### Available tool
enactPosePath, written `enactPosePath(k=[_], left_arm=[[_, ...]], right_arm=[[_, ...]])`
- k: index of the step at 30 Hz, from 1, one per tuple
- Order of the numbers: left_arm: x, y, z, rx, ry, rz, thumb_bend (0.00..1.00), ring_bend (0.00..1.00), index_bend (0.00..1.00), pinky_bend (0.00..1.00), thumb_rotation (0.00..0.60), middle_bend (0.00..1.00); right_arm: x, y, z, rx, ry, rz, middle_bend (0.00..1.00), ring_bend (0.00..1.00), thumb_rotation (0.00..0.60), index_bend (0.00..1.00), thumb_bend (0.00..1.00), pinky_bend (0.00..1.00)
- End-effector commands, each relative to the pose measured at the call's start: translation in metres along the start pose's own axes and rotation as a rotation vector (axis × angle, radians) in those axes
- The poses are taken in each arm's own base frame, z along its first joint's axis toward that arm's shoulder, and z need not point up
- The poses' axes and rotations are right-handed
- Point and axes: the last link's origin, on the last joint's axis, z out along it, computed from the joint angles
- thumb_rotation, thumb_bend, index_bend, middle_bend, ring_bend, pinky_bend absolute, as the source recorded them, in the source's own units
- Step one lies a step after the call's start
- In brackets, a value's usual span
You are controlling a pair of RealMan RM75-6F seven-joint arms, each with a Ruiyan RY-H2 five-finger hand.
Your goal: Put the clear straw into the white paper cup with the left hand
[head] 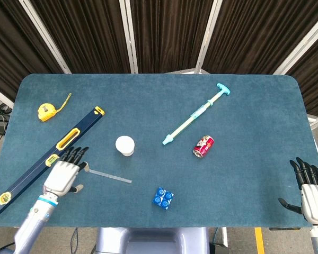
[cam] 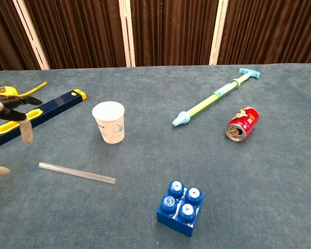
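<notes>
The clear straw (head: 110, 176) lies flat on the blue table, in front of the white paper cup (head: 124, 145), which stands upright. In the chest view the straw (cam: 76, 173) lies left of centre, near the cup (cam: 109, 122). My left hand (head: 65, 172) hovers open just left of the straw's left end, fingers spread and pointing away from me, holding nothing. Only its fingers (cam: 13, 106) show at the chest view's left edge. My right hand (head: 309, 189) hovers open at the table's near right corner.
A blue and yellow spirit level (head: 47, 161) lies diagonally, left of my left hand, with a yellow tape measure (head: 46, 110) beyond it. A blue toy brick (head: 162, 198), a red can (head: 203, 146) and a long teal-handled syringe toy (head: 196, 114) lie to the right of the cup.
</notes>
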Motion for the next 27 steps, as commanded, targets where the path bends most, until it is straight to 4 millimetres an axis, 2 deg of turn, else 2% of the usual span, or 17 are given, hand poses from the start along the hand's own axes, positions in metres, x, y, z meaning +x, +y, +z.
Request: enactPosePath(k=[1,13,20,27], left_arm=[[-0.007,0.013,0.016,-0.009,-0.039,-0.003,0.21,0.0,0.45,0.0,0.6,0.0],[-0.024,0.043,0.058,-0.013,-0.093,0.011,0.31,0.0,0.47,0.0,0.6,0.0],[-0.032,0.063,0.07,-0.04,-0.11,0.024,0.31,0.0,0.48,0.0,0.6,0.0],[-0.037,0.074,0.074,-0.042,-0.106,0.027,0.31,0.0,0.51,0.0,0.6,0.0]], right_arm=[[0.0,0.0,0.0,0.0,0.0,0.0,0.0,0.0,0.6,0.0,0.09,0.0],[0.0,0.0,0.0,0.0,-0.002,0.003,0.0,0.0,0.6,0.0,0.09,0.0],[0.0,0.001,0.0,0.001,-0.004,0.006,0.0,0.0,0.6,0.0,0.09,0.0],[0.0,0.001,0.0,0.002,-0.005,0.008,0.0,0.0,0.6,0.0,0.09,0.0]])
